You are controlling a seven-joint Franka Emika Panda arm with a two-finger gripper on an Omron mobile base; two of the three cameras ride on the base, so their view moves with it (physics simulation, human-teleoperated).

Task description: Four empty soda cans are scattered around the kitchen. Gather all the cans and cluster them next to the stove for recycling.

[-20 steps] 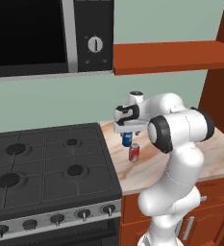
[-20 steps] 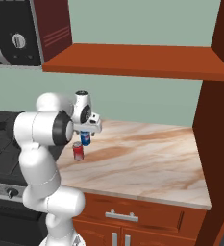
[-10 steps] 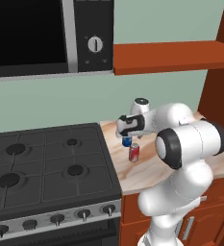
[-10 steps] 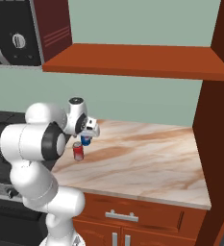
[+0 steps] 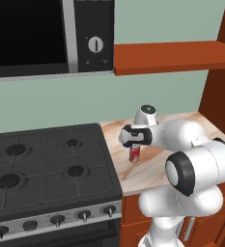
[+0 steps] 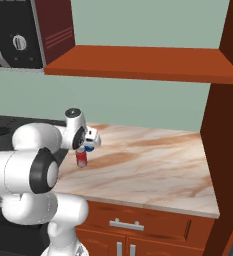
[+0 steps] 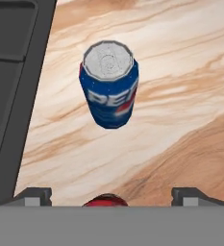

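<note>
**Desk:** Where do things stand?

**Me:** My gripper (image 7: 111, 194) hangs jaws wide apart over the red can (image 5: 134, 153), which stands on the counter (image 6: 153, 165) just right of the stove (image 5: 46, 164). I'd lift straight up so nothing tips.

**Desk:** Any lettering?

**Me:** The blue can (image 7: 109, 84) just beyond reads "PEPSI", partly visible.

A kitchen: stove (image 5: 46, 169), microwave (image 5: 46, 36), wooden cabinets (image 6: 138, 232), marbled countertop (image 6: 158, 160).
</note>
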